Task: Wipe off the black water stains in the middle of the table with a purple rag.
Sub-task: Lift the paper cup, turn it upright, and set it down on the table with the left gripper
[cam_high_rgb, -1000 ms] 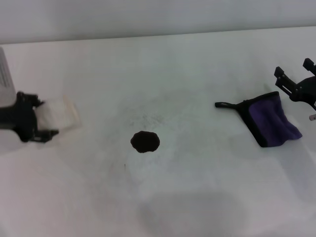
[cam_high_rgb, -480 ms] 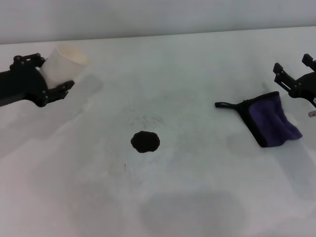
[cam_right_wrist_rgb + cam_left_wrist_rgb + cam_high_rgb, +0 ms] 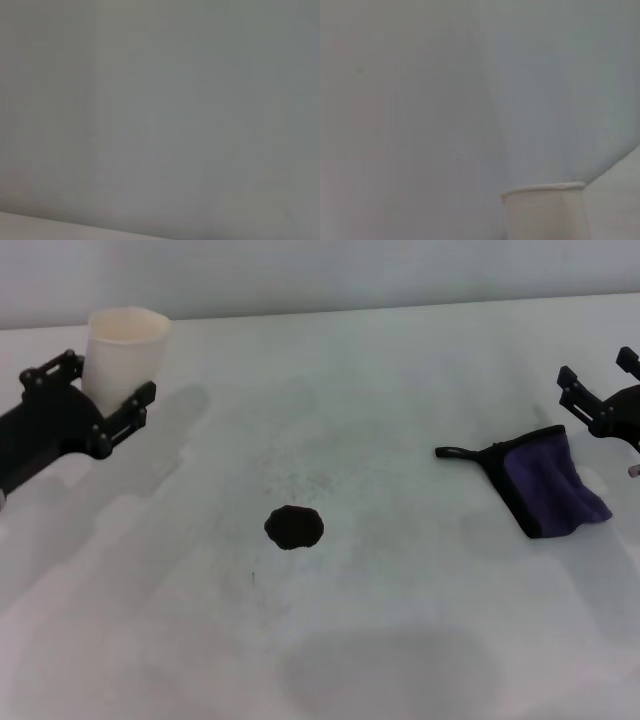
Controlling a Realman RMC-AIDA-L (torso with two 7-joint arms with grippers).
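Nearest the robot, the white table is bare apart from faint grey smudges. A little farther in, close to the middle of the tabletop, sits the black stain, a small roundish blot with ragged edges, with light grey speckling on the surface just beyond it. Off to the right and at about the same depth lies the purple rag, flat on the table, folded, with black trim along its near-left edge and a black strap reaching out toward the left; it is well apart from the stain. Just beyond the rag, at the right edge of the head view, the right gripper hangs near the cloth's far corner without touching it; its two black fingers stand apart with nothing between them, so the jaws are spread. Farther back on the left side, the left gripper comes in from the left edge, and its black fingers are clamped around the lower part of a white paper cup. The cup is upright, mouth up, and held well away from both the stain and the rag. The left wrist view shows only the rim and upper wall of the same cup against a plain pale background. The right wrist view shows a blank grey surface, with only a pale strip along one edge. Beyond the far edge of the table is a plain grey wall.
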